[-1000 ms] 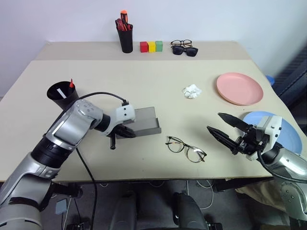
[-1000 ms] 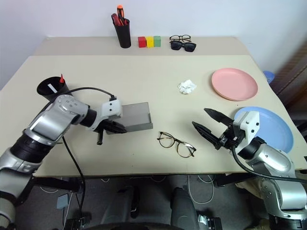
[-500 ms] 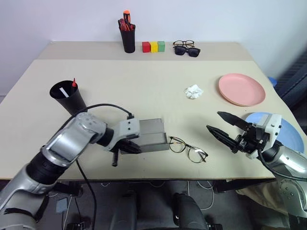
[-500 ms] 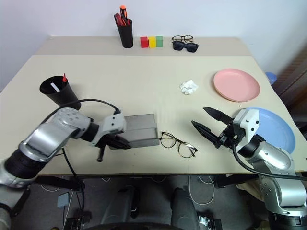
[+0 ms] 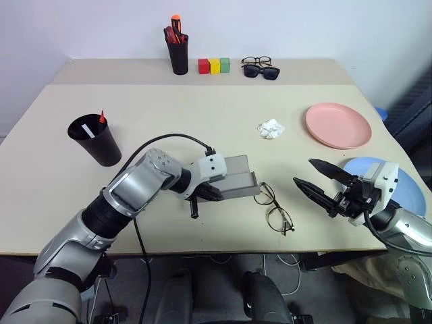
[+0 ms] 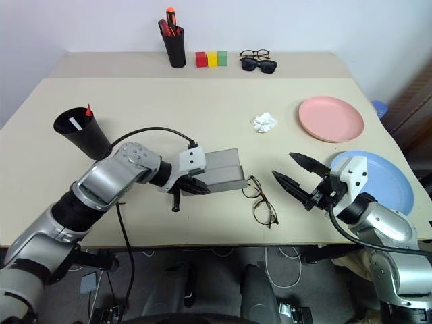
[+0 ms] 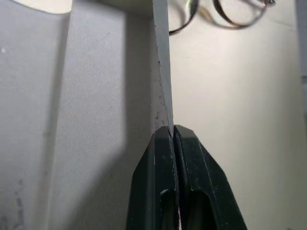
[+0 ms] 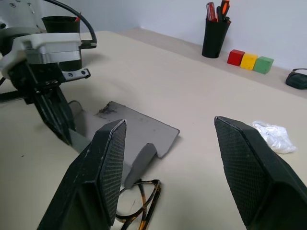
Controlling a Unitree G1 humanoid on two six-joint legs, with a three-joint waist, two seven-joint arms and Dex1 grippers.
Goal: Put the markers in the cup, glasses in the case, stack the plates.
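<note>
My left gripper (image 5: 201, 194) is shut on a thin wall of the grey case (image 5: 236, 177), seen up close between its fingertips (image 7: 165, 136). The case's right end lies against the thin-rimmed glasses (image 5: 275, 206), which lie askew near the table's front edge. My right gripper (image 5: 305, 171) hovers open and empty just right of the glasses. At the left stands the black cup (image 5: 96, 142) with a red marker (image 5: 101, 117) and a white-bodied marker (image 5: 86, 128) in it. The pink plate (image 5: 337, 125) lies at the right. Nearer me, the blue plate (image 5: 408, 181) is partly hidden behind my right hand.
A crumpled white paper (image 5: 271, 128) lies left of the pink plate. Along the far edge stand a black pen holder (image 5: 178, 55) with handled tools, three coloured blocks (image 5: 214, 65) and black sunglasses (image 5: 260, 71). A black cable (image 5: 169, 138) loops over my left arm.
My left gripper has slid the case to the right until it met the glasses, which have swung round and shifted right. The right gripper has stayed where it was.
</note>
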